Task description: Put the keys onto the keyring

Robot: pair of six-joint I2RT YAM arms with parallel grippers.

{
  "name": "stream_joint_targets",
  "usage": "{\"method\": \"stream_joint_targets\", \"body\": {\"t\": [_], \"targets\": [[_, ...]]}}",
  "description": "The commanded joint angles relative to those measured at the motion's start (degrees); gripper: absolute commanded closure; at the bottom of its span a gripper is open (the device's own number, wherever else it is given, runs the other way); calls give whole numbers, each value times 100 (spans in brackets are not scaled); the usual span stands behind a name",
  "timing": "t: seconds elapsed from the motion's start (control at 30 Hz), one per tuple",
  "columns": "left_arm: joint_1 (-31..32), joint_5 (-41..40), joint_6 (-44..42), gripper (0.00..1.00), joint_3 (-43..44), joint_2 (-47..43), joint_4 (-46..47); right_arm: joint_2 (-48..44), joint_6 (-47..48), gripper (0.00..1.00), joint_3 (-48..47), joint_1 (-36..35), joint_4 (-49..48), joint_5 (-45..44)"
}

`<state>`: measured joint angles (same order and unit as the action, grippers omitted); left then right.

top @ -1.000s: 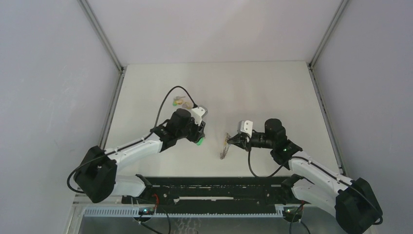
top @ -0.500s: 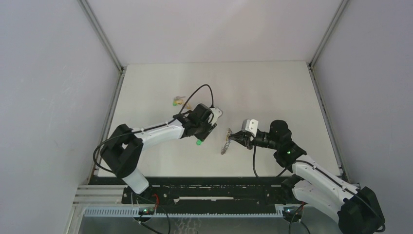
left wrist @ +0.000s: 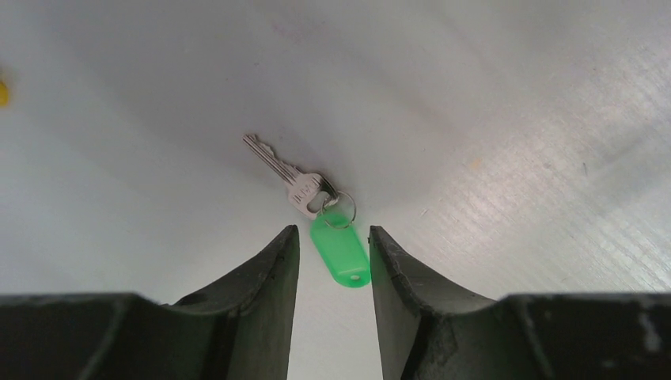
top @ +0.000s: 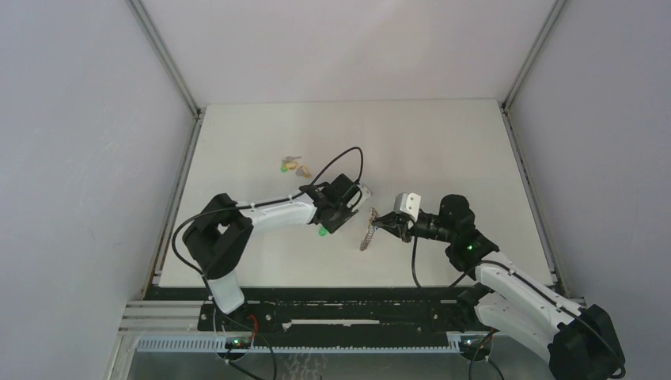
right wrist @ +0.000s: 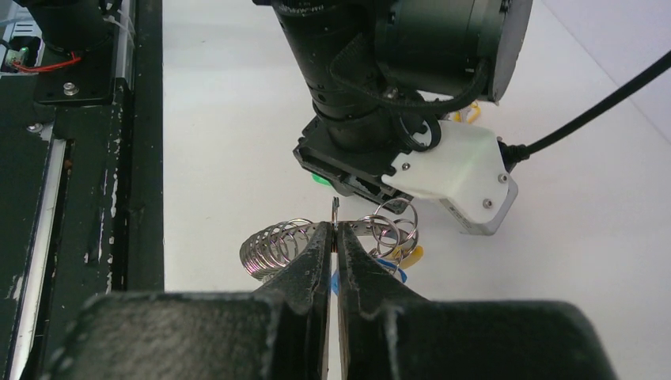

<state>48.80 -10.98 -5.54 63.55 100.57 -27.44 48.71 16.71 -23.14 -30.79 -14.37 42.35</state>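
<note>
A key (left wrist: 290,180) with a green tag (left wrist: 340,249) lies flat on the table. My left gripper (left wrist: 332,231) is open, with its fingertips on either side of the tag. From above, the green tag (top: 323,231) shows just below the left gripper (top: 327,225). My right gripper (right wrist: 336,231) is shut on the thin wire of the keyring (right wrist: 277,245), a ribbed silvery coil held off the table. Small rings with blue and yellow tags (right wrist: 399,255) hang on it. In the top view the keyring (top: 365,236) hangs at the right gripper (top: 382,223).
More keys with yellowish heads (top: 293,166) lie further back on the table's left side. The left arm's wrist and white camera housing (right wrist: 451,170) stand close in front of the right gripper. A black rail (top: 340,305) runs along the near edge.
My left arm has lowered its gripper while its fingers stay over the green tag and have narrowed a little. The right arm drew back slightly, still holding the keyring.
</note>
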Motion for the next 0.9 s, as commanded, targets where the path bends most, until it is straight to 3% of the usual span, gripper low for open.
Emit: {"method": "stream_joint_targets", "body": {"t": [0.0,0.37,0.77,0.87], "targets": [[89,-198,-164,59,456,197,-22,-154,-98,100,-7,54,-306,127],[201,-319,-256,72,685,520,-60,-239,-91,100,-6,90,-257,128],[201,-449,-228,74,747,693,-222,-252,-105,100,-5,99,-249,167],[202,-528,-228,81,787,725,-281,-269,-111,100,0,98,-250,190]]}}
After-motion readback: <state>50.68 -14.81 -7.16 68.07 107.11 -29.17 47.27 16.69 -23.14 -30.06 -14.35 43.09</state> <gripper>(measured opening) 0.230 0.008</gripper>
